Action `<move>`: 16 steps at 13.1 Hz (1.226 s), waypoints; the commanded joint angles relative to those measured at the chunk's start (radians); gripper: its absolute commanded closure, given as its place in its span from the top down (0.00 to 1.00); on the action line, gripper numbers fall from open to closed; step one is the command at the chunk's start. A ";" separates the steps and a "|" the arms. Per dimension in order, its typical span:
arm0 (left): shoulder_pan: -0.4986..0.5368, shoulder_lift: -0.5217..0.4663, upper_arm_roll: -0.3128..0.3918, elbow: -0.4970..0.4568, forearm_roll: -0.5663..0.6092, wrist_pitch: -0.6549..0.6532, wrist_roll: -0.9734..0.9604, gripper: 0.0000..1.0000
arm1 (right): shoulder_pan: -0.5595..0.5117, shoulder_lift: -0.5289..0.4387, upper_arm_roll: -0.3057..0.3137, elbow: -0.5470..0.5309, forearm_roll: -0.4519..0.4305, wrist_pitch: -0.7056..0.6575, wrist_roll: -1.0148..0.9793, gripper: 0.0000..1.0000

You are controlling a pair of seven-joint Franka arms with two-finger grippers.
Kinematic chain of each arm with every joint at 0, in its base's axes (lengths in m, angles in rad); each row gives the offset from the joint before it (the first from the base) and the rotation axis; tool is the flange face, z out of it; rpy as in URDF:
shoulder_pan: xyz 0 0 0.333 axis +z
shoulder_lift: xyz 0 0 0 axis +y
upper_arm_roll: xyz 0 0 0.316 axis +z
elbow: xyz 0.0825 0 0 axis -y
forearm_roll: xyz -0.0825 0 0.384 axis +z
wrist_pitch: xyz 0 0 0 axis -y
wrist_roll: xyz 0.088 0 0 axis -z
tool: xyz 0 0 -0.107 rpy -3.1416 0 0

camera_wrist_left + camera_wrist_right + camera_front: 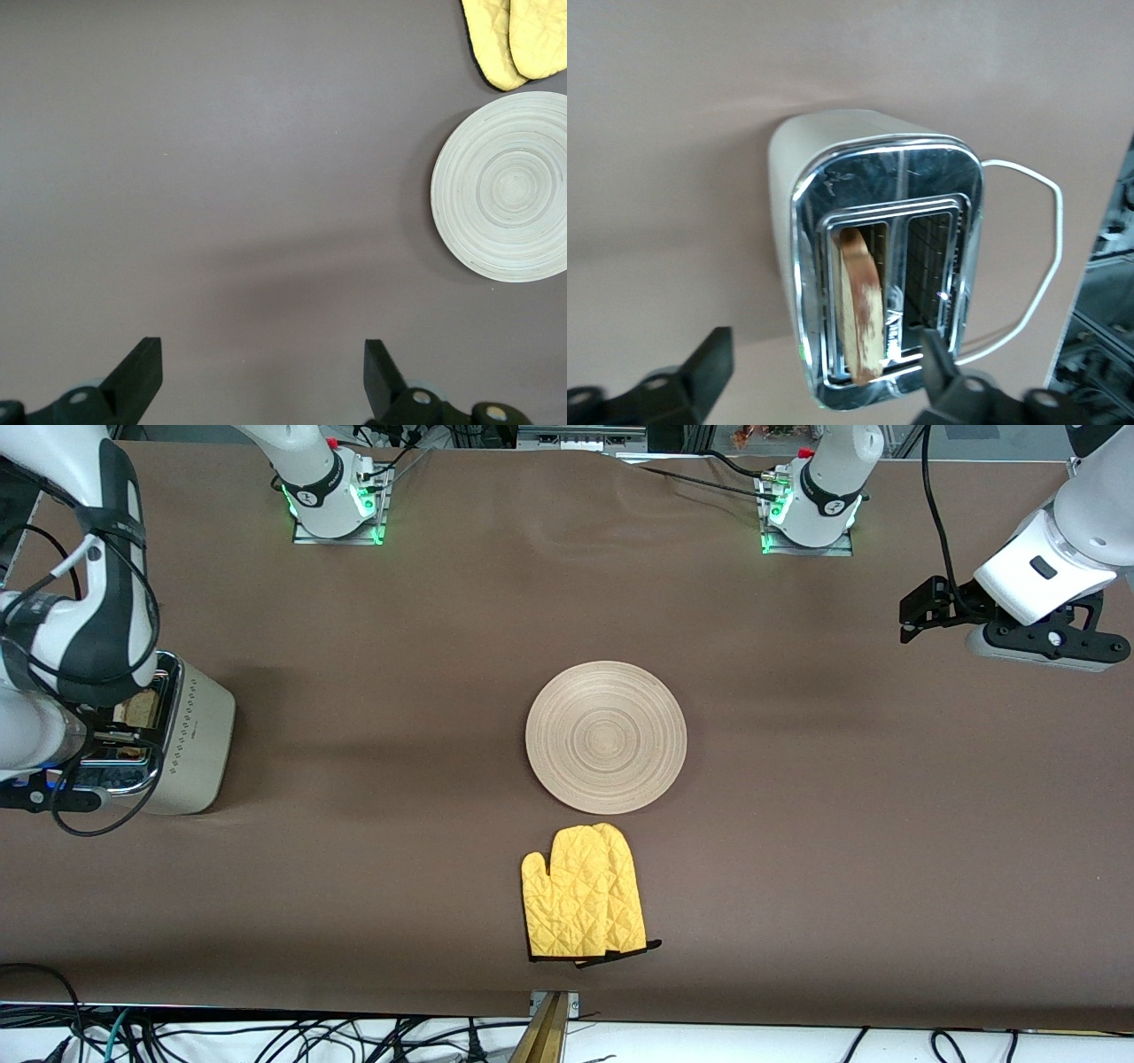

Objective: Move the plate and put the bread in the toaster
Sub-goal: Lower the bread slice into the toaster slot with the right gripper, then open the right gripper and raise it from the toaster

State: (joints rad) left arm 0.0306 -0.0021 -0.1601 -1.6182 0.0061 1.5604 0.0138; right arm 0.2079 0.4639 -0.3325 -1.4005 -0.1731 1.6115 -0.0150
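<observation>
The cream toaster (190,735) with its chrome top stands at the right arm's end of the table. The bread (861,301) stands upright in one slot of the toaster (788,177), its brown crust showing; the other slot is empty. My right gripper (824,363) hangs open just above the toaster's top, fingers spread wide and apart from the bread (137,707). The pale ringed plate (606,737) lies bare at the table's middle. My left gripper (917,615) waits open, up in the air over the left arm's end, holding nothing; its wrist view shows the plate (505,188).
A pair of yellow quilted oven mitts (580,903) lies nearer to the front camera than the plate, close to its rim. The toaster's white cord (1045,266) loops out beside it. The brown cloth covers the whole table.
</observation>
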 commanded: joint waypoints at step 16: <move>-0.003 0.016 -0.001 0.031 0.018 -0.008 -0.006 1.00 | -0.052 -0.426 0.223 -0.224 0.255 -0.074 -0.031 1.00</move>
State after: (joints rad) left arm 0.0306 -0.0015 -0.1595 -1.6177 0.0061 1.5604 0.0138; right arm 0.2508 0.1293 -0.2273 -1.5317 0.1157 1.4939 -0.0301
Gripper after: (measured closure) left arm 0.000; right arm 0.000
